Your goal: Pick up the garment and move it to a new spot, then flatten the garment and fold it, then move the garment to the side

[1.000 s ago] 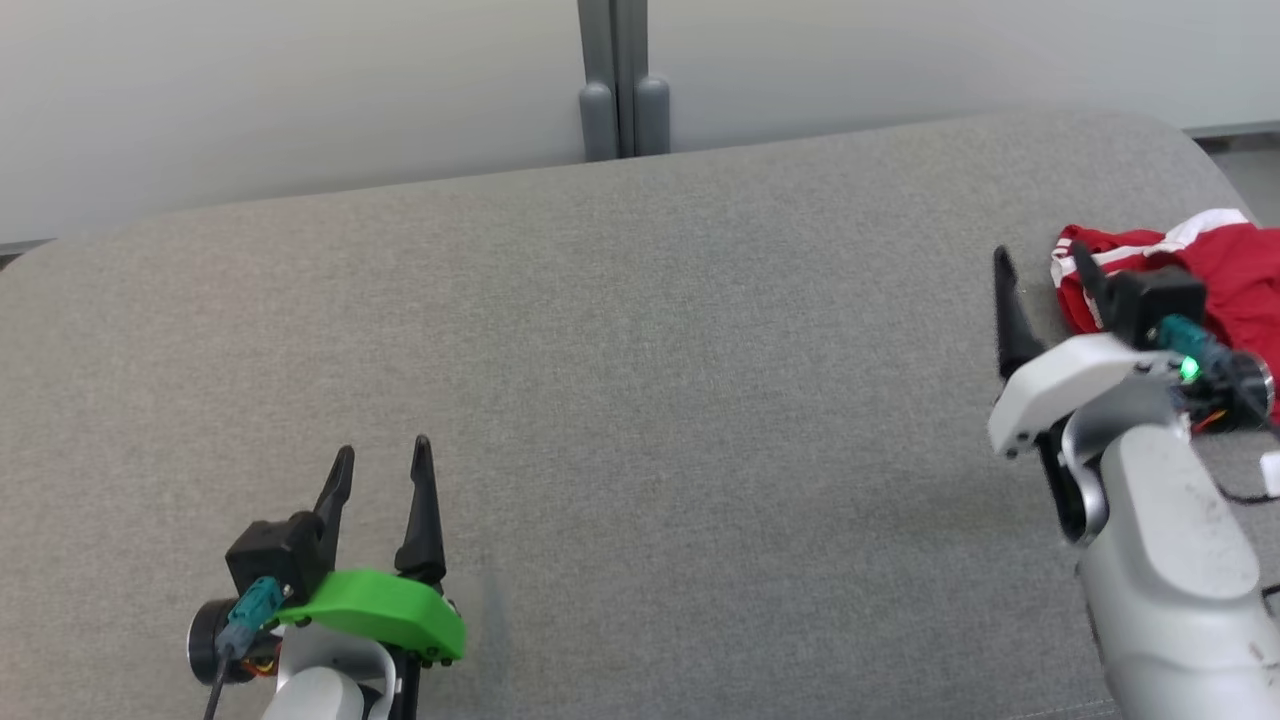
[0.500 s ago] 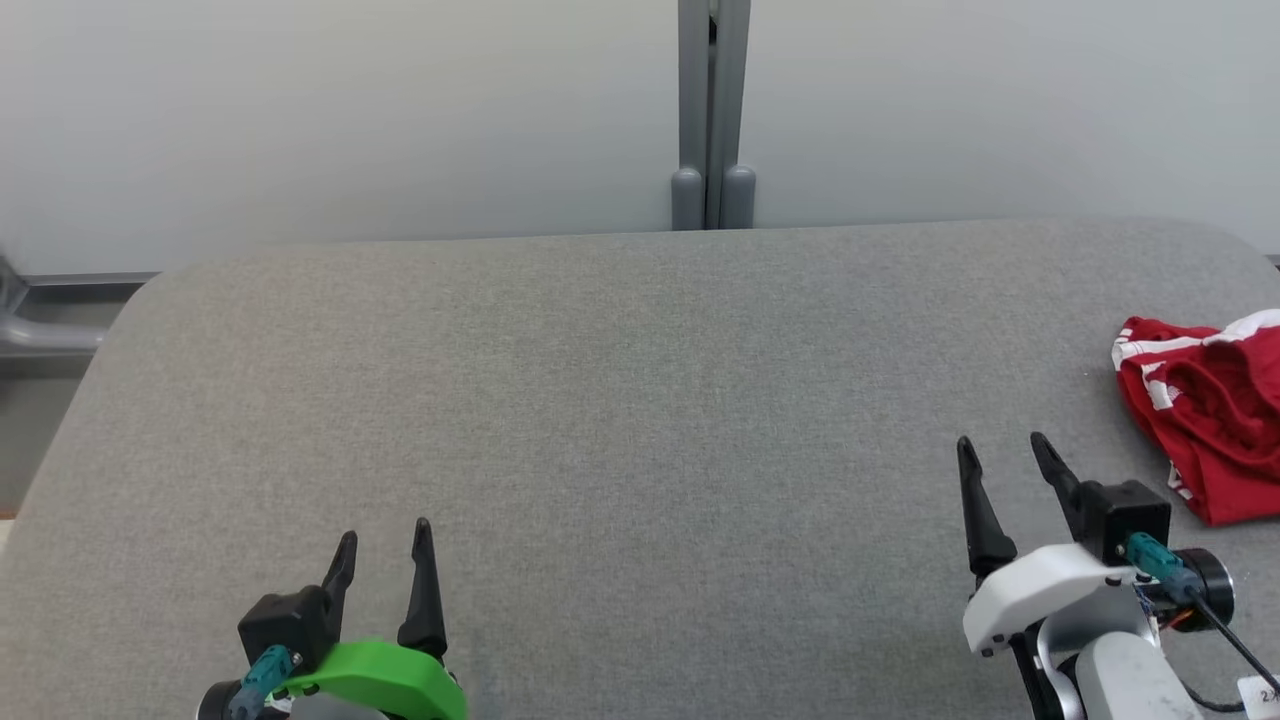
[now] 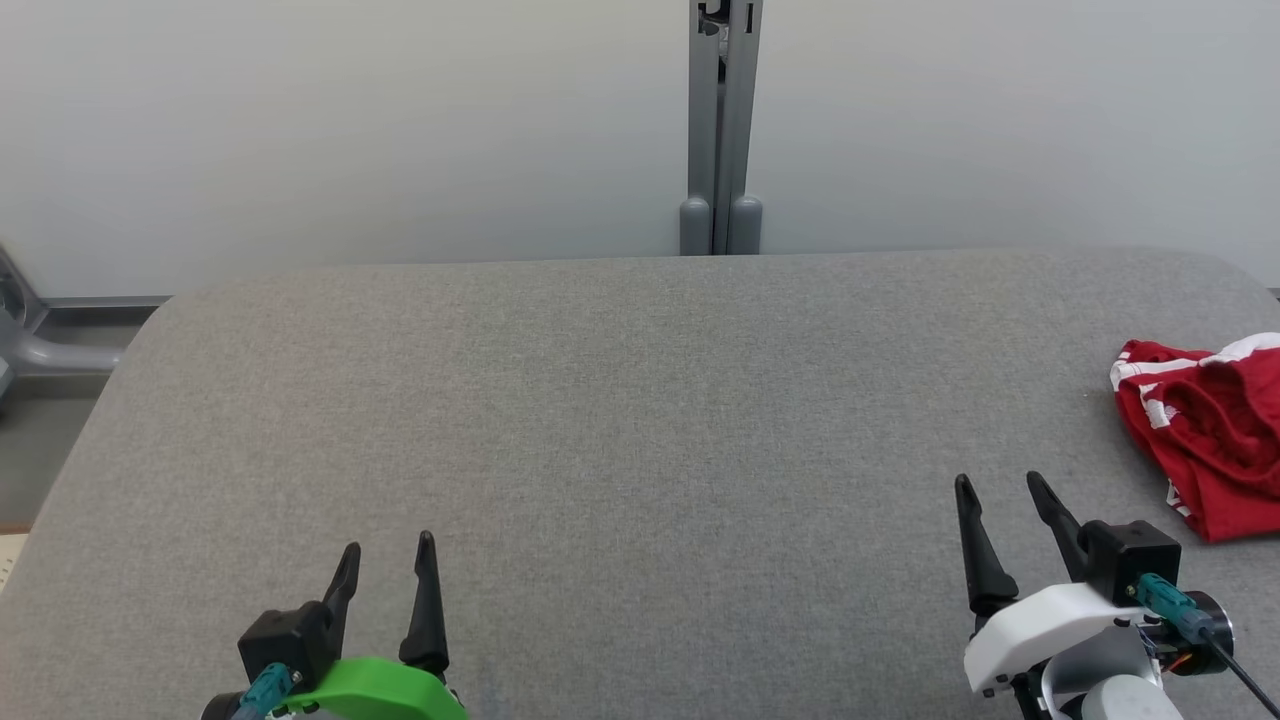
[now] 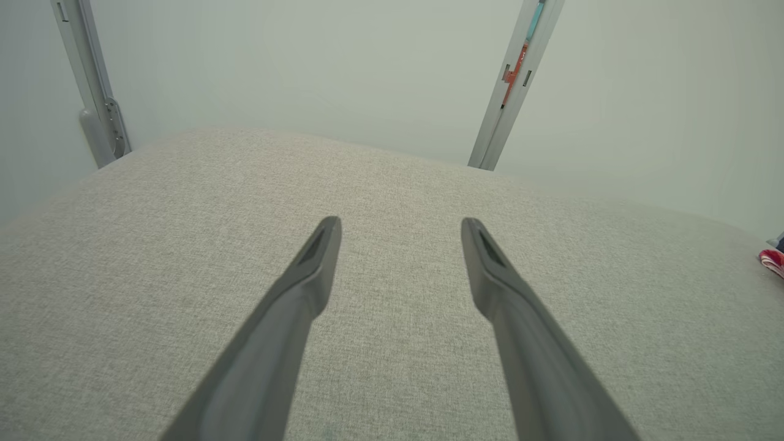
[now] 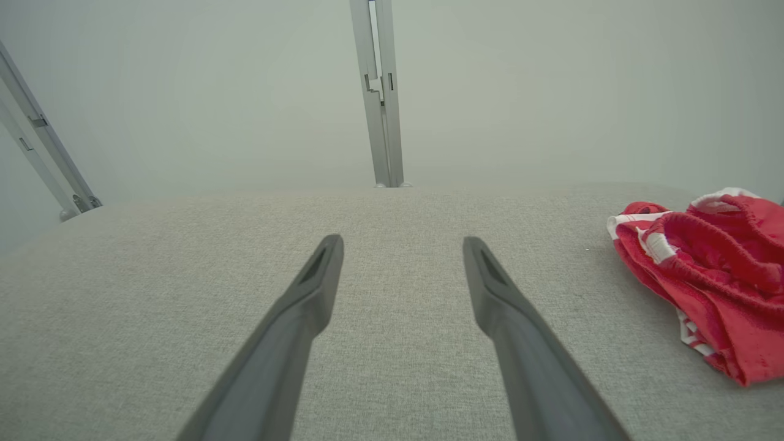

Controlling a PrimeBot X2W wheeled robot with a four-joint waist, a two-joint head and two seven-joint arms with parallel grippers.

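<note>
Fingers of our left gripper (image 3: 388, 542) spread wide, empty, over desk (image 3: 640, 420). Fingers of our right gripper (image 3: 998, 479) also apart, empty. Red garment (image 3: 1210, 440) crumpled at desk's right side, near right gripper, untouched.

The red crumpled fabric garment (image 3: 1215, 440) carries white stripe trim. The padded woven table surface (image 3: 640, 420) is plain heathered grey. The left gripper (image 3: 388, 543) is black with a green housing. The right gripper (image 3: 999, 480) is black with a white housing.
</note>
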